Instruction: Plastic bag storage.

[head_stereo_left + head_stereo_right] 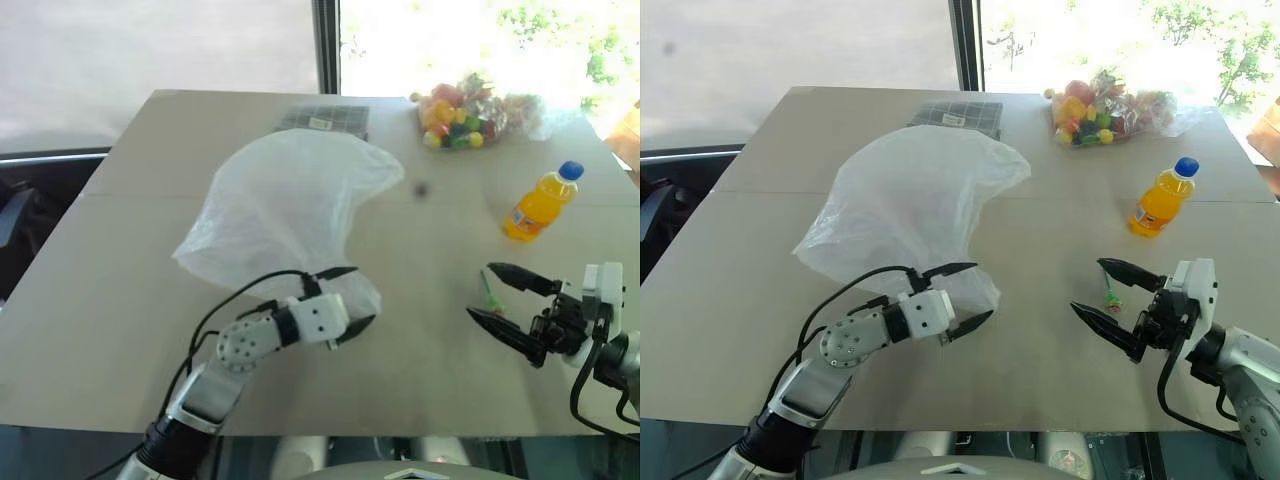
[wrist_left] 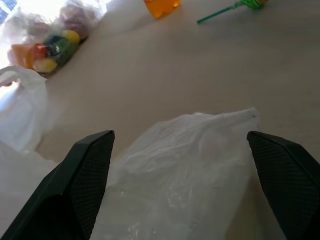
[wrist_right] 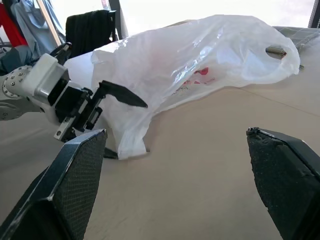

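While both arms sit at the near edge of the table (image 1: 90, 330), the left gripper (image 1: 958, 295) has its two black fingers spread wide around the nearest corner of the plastic bag (image 1: 910, 195), one finger above the film and one low beside it, with nothing pinched yet. The right gripper (image 1: 1108, 295) hangs over bare tabletop well apart from the bag, jaws likewise wide apart and empty, with a green-stemmed lollipop (image 1: 1110, 297) lying just beneath it.

From here the bag billows from that corner toward the middle of the table, puffed with air, its handle loop at the far end and red print showing through on the right gripper's side. My worry is the thin film: if the fingers close on a single loose fold, it may slip out or just drag the whole bag along. The trapped air could also make it spring back when pressed.

Farther off stand an orange drink bottle (image 1: 1158, 200), a bag of colourful toy fruit and vegetables and a dark flat packet (image 1: 958, 115); a wide sweep could knock the bottle over.
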Motion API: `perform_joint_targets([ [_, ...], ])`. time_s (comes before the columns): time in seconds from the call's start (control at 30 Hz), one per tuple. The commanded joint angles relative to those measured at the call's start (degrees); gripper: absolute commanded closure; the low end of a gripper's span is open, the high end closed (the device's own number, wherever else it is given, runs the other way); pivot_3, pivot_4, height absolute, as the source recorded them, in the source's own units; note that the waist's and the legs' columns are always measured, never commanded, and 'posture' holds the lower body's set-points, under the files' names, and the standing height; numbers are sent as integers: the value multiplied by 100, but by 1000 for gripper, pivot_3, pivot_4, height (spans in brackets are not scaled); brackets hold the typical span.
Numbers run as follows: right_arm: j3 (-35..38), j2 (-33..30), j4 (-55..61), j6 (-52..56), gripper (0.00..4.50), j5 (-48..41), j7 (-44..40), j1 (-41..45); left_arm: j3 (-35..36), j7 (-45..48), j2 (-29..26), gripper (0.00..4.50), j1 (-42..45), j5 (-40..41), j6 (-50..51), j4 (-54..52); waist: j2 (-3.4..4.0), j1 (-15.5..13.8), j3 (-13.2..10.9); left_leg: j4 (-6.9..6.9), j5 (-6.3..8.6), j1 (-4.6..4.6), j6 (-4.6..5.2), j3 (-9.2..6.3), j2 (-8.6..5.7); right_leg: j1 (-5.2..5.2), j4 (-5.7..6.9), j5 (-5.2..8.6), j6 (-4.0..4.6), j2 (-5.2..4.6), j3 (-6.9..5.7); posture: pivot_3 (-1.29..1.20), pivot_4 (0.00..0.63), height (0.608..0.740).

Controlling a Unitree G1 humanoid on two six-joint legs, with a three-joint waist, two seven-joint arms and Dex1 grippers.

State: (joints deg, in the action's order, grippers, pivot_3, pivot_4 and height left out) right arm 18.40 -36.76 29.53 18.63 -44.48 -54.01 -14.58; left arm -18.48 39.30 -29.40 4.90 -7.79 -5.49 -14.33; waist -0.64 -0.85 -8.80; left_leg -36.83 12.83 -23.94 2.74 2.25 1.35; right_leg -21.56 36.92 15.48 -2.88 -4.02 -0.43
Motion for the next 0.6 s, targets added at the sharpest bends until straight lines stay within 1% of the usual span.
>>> perform_joint_targets([
  [0.03, 140, -33, 144, -62, 0, -40, 19, 36, -135, 235, -15, 63, 122, -10, 409, -184, 0, 2, 0, -1, 0, 0, 0, 2, 0, 0, 0, 0, 0, -1, 2, 0, 150, 740],
  [0.2, 132, -21, 123, -86, 0, -18, 25, 50, -203, 403, 15, 63, 115, 68, 933, -208, 1, 2, 1, -2, 0, 0, 0, 2, 1, 0, 0, -1, -1, -2, 3, 0, 150, 740],
  [0.33, 122, -10, 114, -93, 0, -5, 32, 64, -194, 454, 18, 63, 82, 192, 1099, -252, 1, 1, 2, -2, 0, 1, 0, 1, 2, 1, 1, -1, 0, -8, 4, 0, 150, 740],
  [0.43, 92, 1, 94, -99, 0, 24, 27, 64, -144, 443, -3, 878, 38, 262, 1234, -271, 1, 2, 2, -2, 0, 1, 0, 1, 2, 0, 1, -1, 0, -11, 5, 0, 150, 740],
  [0.47, 76, -2, 90, -89, 0, 38, 31, 64, -112, 437, 2, 1319, 9, 307, 1295, -277, 1, 2, 2, -2, 0, 1, 0, 1, 3, 0, 1, -1, 0, -12, 5, 0, 150, 740],
  [0.5, 66, -4, 85, -84, 0, 50, 34, 65, -81, 435, 6, 1577, -23, 351, 1349, -286, 2, 2, 2, -2, 0, 1, 0, 1, 4, 0, 1, -1, 0, -13, 6, 0, 150, 740],
  [0.57, 44, -6, 62, -86, 0, 83, 37, 70, 7, 404, 37, 2584, -112, 495, 1501, -313, 2, 5, 2, -2, 0, 3, 0, 1, 8, 0, 3, -1, 1, -16, 9, 0, 150, 740],
  [0.6, 36, -4, 51, -88, 0, 97, 35, 73, 63, 372, 75, 2920, -161, 594, 1594, -330, 2, 5, 2, -3, 0, 5, 0, 1, 10, 0, 5, -1, 2, -16, 11, 0, 150, 740],
])
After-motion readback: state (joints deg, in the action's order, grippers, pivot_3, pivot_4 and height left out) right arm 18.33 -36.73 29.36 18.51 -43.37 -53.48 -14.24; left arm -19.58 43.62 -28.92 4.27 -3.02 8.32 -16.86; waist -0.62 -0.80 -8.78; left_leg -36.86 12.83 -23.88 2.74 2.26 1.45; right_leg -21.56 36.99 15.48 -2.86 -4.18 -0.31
